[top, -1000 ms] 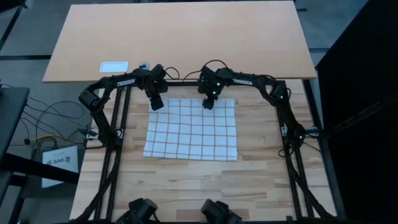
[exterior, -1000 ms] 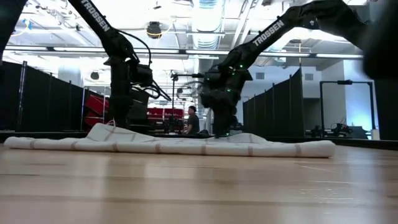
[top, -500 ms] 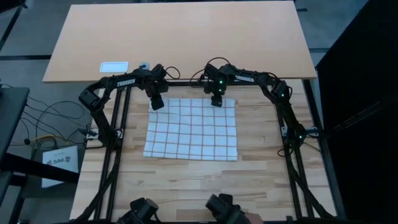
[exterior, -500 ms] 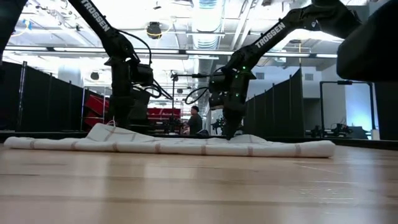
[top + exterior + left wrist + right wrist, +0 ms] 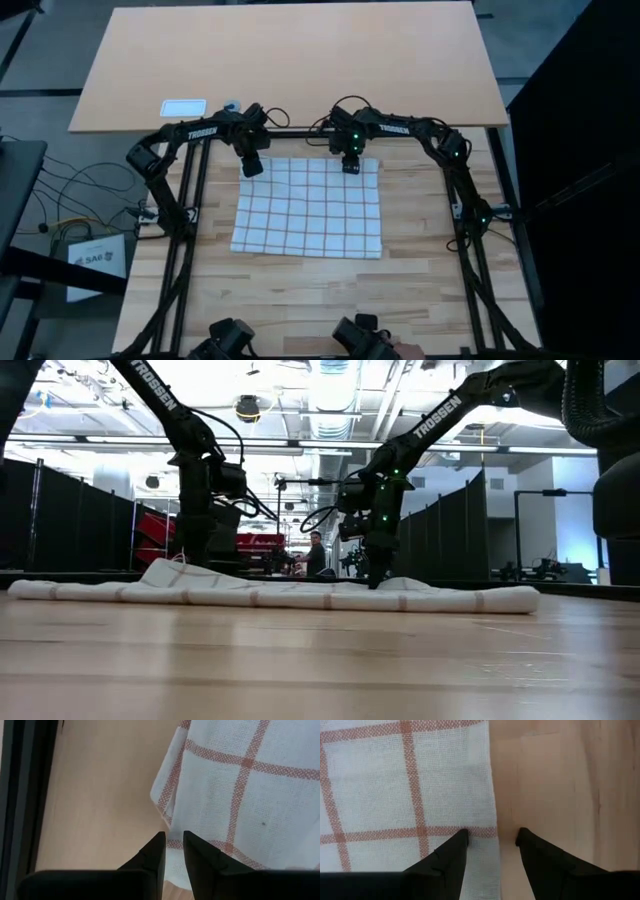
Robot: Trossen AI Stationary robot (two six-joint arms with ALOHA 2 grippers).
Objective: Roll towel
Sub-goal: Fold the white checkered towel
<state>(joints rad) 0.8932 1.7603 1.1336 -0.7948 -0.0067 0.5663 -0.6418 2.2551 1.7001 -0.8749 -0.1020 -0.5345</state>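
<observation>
White checked cloth towel (image 5: 308, 207) lies flat at frame centre on the wooden table (image 5: 300, 290); left gripper (image 5: 173, 845) hovers above its upper-left corner, right gripper (image 5: 491, 840) straddles upper-right edge, fingers apart.

R arm's fingers (image 5: 352, 166) shifted outward to towel (image 5: 308, 207) far-right corner.

2 black six-joint arms, white "TROSSEN" lettering on each forearm, looped black cables at the wrists, green indicator lights on the right arm; each end effector has 2 dark tapered fingers.
</observation>
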